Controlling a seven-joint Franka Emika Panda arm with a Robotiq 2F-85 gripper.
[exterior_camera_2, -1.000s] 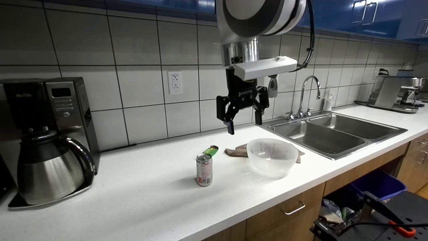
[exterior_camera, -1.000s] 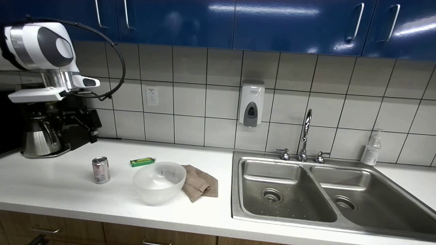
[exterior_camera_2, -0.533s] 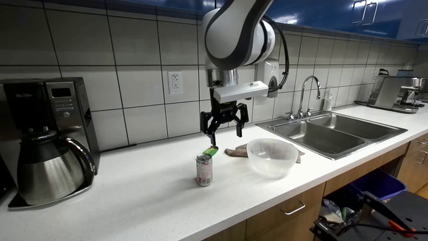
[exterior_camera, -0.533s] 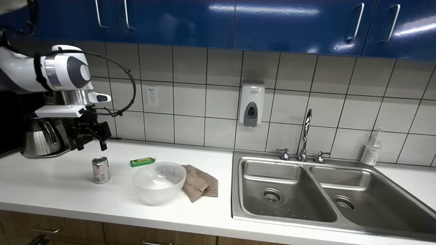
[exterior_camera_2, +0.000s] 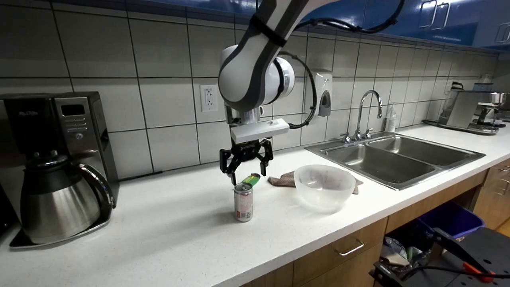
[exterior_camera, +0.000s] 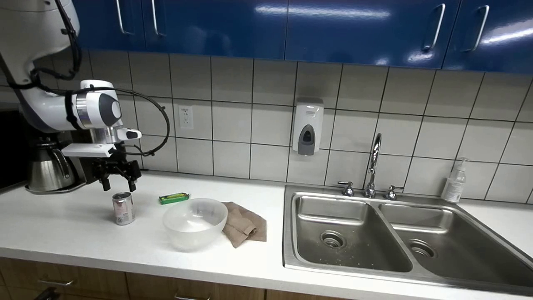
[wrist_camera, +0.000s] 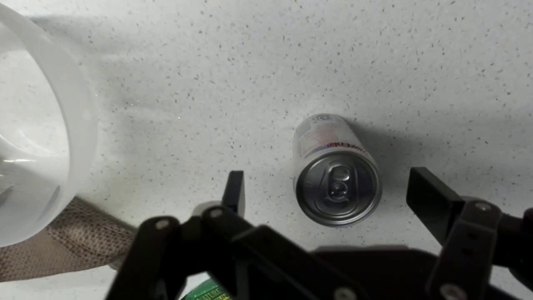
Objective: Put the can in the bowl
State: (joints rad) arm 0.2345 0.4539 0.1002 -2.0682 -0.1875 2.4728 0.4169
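Franka Panda arm [exterior_camera_2: 245,75] angled down, Robotiq end effector [exterior_camera: 120,187] pointing downward, fingers [wrist_camera: 236,191] spread apart. Upper links [exterior_camera: 35,27] cropped in both exterior views; full pose unclear.

In wrist view I see can [wrist_camera: 337,183] on ctr [wrist_camera: 233,83], below gripper [wrist_camera: 327,183]; bowl [wrist_camera: 81,125] L of gripper, cloth [wrist_camera: 89,233] lower L beside bowl, pkt [wrist_camera: 208,291] partly hidden by gripper.

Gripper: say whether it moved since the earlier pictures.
Yes: in an exterior view, the gripper has moved down and toward picture left, relative to the wall outlet.
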